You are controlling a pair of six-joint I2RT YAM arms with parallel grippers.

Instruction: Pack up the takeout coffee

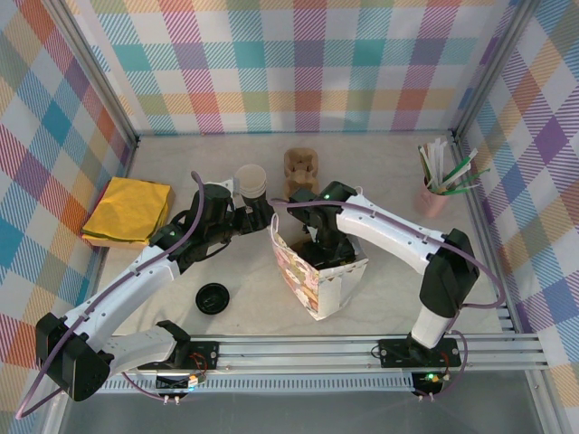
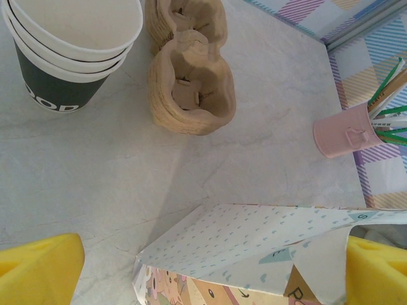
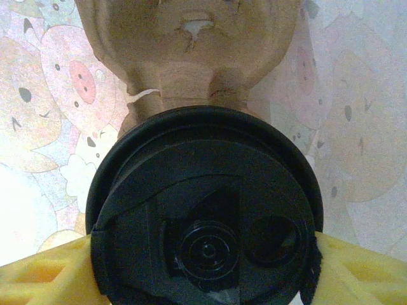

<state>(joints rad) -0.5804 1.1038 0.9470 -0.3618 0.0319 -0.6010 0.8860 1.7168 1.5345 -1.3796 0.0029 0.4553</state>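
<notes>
The takeout coffee [image 3: 203, 210] shows in the right wrist view as a round black lid seen from above. My right gripper [image 3: 203, 270] is shut on it, one yellow finger [image 3: 38, 276] pressing each side. It hangs inside the patterned paper bag [image 1: 318, 282], above a brown pulp cup carrier [image 3: 191, 57] on the bag's bottom. From overhead, the right gripper [image 1: 323, 251] reaches down into the bag's mouth. My left gripper [image 1: 261, 217] stands open at the bag's far left rim [image 2: 254, 248], its yellow fingers [image 2: 38, 270] wide on either side of it.
A stack of open white-and-black cups [image 1: 251, 181] and stacked pulp carriers [image 1: 301, 167] stand behind the bag. A loose black lid [image 1: 213, 297] lies front left, yellow napkins [image 1: 129, 211] far left. A pink cup of stirrers [image 1: 434, 194] is at right.
</notes>
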